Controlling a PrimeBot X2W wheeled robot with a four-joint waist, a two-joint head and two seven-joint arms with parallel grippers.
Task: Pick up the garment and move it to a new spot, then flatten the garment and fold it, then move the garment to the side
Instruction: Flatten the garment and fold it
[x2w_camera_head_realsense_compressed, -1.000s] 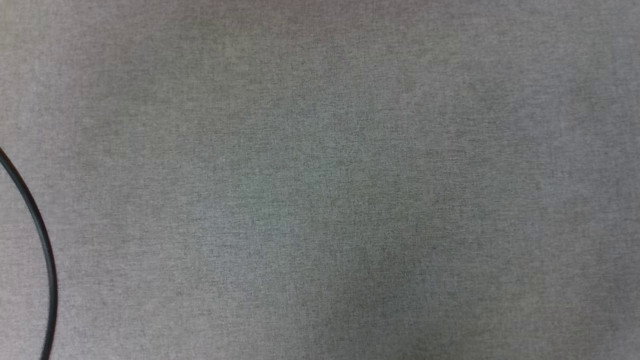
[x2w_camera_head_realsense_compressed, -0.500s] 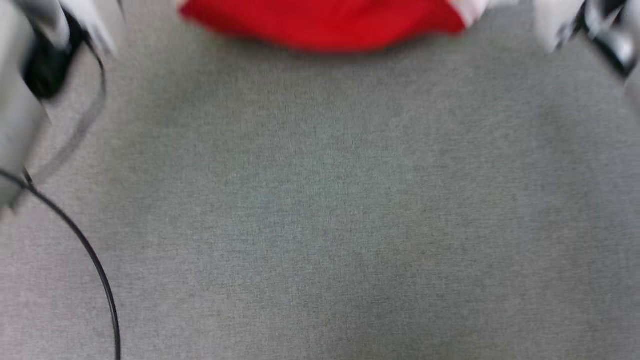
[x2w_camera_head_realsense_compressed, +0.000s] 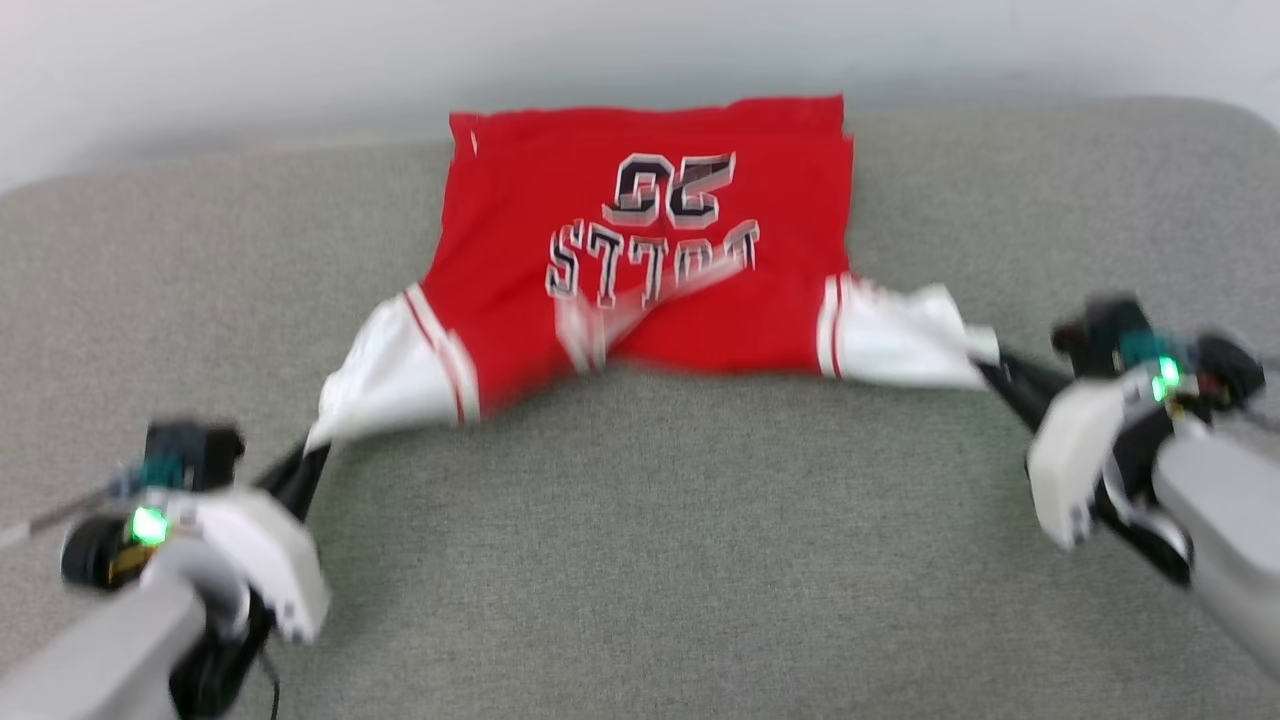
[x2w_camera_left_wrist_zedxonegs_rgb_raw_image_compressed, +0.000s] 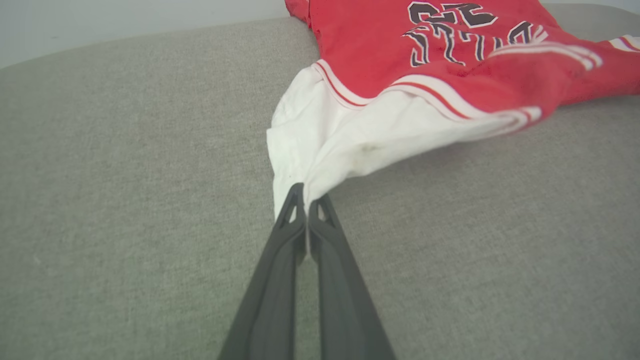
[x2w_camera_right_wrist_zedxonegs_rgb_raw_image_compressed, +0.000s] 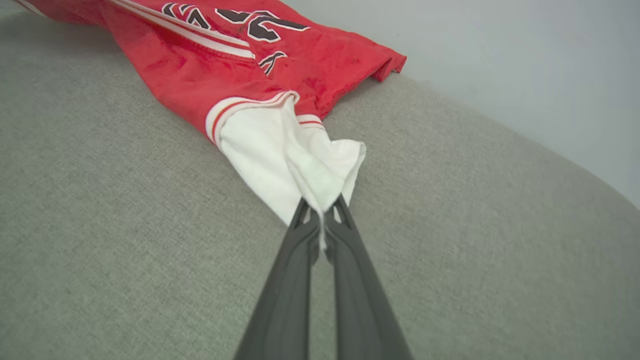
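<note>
Both my claws are pressed together, each pinching a white sleeve of the shirt (x2w_camera_head_realsense_compressed: 650, 200).

My left claw (x2w_camera_head_realsense_compressed: 318, 452) is at the lower left of the head view. In the left wrist view its tips (x2w_camera_left_wrist_zedxonegs_rgb_raw_image_compressed: 305, 200) are clamped on the cuff edge of the left sleeve (x2w_camera_left_wrist_zedxonegs_rgb_raw_image_compressed: 340, 135), and the white cloth is bunched right at the pinch.

My right claw (x2w_camera_head_realsense_compressed: 985, 368) is at the right of the head view. In the right wrist view its tips (x2w_camera_right_wrist_zedxonegs_rgb_raw_image_compressed: 322, 207) are clamped on a fold of the right sleeve (x2w_camera_right_wrist_zedxonegs_rgb_raw_image_compressed: 270, 150).

The shirt lies on the grey fabric-covered tabletop (x2w_camera_head_realsense_compressed: 650, 550), stretched between the two claws. Its red body is towards the far edge, with the hem near the pale wall (x2w_camera_head_realsense_compressed: 300, 60). The sleeves and the striped neckline are on my side. The chest print (x2w_camera_head_realsense_compressed: 665, 230), black with a white outline, faces up and reads upside down from the head. The red body sags into creases in the middle.

The head view is blurred, so the fine trim is hard to make out there.
</note>
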